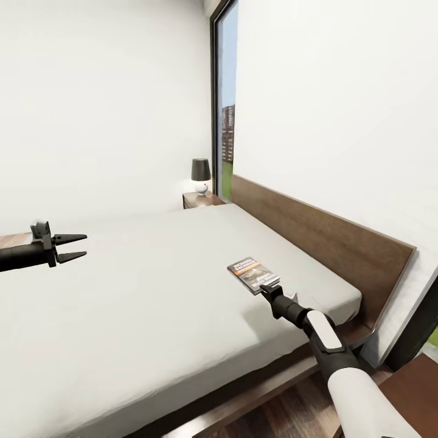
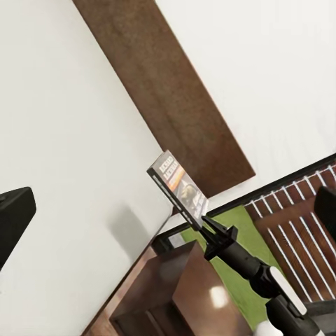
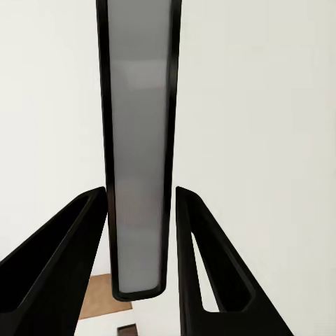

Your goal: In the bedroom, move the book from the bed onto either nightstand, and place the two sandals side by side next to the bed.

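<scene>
The right tool (image 1: 266, 288) grips the book (image 1: 253, 272) near the bed's (image 1: 152, 292) headboard; carrying it to a nightstand (image 1: 201, 199) comes next, while the left tool (image 1: 73, 247) hangs open.

bed (image 1: 152, 292): we see a large low platform, dark brown wood frame, plain headboard along the wall, smooth light-grey mattress
mattress top: bare where we can see it
book (image 1: 253, 274): near the headboard-side edge; we see it raised off the mattress in the left wrist view, its shadow on the sheet
nightstand (image 1: 201, 199): at the bed's far corner, dark wood, a lamp (image 1: 201, 175) on top
floor (image 1: 286, 413): we note dark wood planks beside the frame
</scene>
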Controlling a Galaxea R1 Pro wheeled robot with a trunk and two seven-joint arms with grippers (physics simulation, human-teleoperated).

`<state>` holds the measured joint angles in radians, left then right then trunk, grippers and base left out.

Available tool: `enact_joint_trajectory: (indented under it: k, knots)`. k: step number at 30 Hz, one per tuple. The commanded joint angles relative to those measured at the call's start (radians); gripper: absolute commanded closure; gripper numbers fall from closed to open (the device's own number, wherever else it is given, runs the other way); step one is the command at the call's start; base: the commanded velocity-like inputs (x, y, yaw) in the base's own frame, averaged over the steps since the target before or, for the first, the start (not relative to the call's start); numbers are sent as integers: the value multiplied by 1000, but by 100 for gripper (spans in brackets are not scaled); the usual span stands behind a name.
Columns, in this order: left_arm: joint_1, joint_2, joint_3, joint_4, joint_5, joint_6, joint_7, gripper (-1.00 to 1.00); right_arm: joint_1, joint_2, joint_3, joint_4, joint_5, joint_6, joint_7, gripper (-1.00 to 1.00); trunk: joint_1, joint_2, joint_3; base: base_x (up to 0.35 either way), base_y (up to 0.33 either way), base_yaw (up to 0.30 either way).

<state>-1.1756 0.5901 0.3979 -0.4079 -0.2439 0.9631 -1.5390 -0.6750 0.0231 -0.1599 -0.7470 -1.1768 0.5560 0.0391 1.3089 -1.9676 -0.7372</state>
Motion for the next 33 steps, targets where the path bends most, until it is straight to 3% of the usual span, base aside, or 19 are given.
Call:
enact_joint_trajectory:
  k: [1,10,33]
  knots:
    - [-1,-1,6,0,-11,9,-7,-100,-1,1,-6,0,2,8,2,100,0,0,-1,-31,0,1]
    - [-1,-1,6,0,-11,5,-7,-100,-1,0,-7,0,2,7,1,100,0,0,-1,-82,-14,50]
    - [-1,-1,6,0,-11,5,-8,-100,-1,1,-7,0,2,7,1,100,0,0,-1,-101,-46,176]
